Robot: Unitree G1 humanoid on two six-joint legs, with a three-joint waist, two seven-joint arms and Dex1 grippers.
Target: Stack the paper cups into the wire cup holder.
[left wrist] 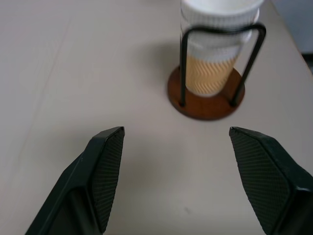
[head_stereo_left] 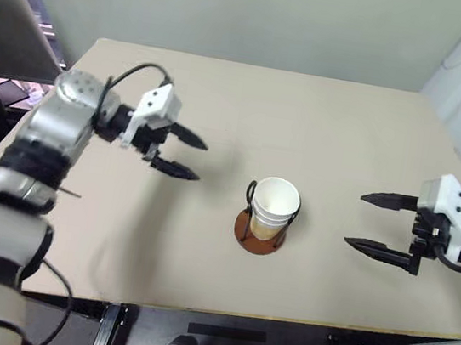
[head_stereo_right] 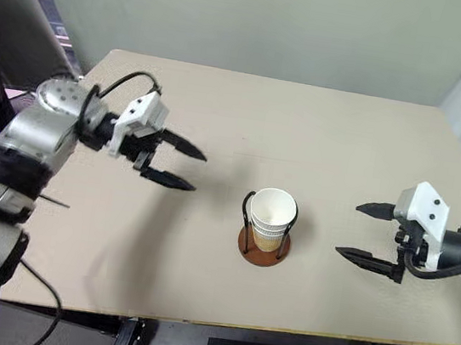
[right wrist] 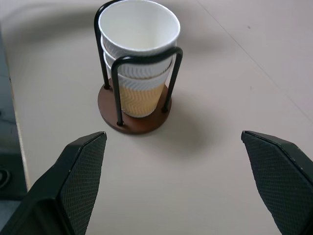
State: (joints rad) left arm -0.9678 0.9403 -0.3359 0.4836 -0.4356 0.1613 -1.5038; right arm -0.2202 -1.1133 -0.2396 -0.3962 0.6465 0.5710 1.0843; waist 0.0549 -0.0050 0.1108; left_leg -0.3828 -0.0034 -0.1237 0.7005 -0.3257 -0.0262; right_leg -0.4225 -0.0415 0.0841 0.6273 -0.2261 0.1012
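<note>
The paper cups [head_stereo_left: 275, 206] stand nested one inside another, upright in the wire cup holder [head_stereo_left: 258, 236], a rust-brown disc with black wire loops, near the table's front middle. In the right wrist view the cups [right wrist: 139, 73] show stepped white rims and a tan lower wall between the loops of the holder [right wrist: 134, 123]. My left gripper [head_stereo_left: 186, 155] hovers open and empty to the left of the holder, well apart from it. My right gripper [head_stereo_left: 371, 221] is open and empty to the right, fingers pointing at the holder. The left wrist view has the holder [left wrist: 208, 105] beyond my open left gripper [left wrist: 176, 147].
The beige table [head_stereo_left: 199, 271] carries nothing else. Its front edge runs some way below the holder. A pale wall stands behind, and dark furniture sits off the table's left side.
</note>
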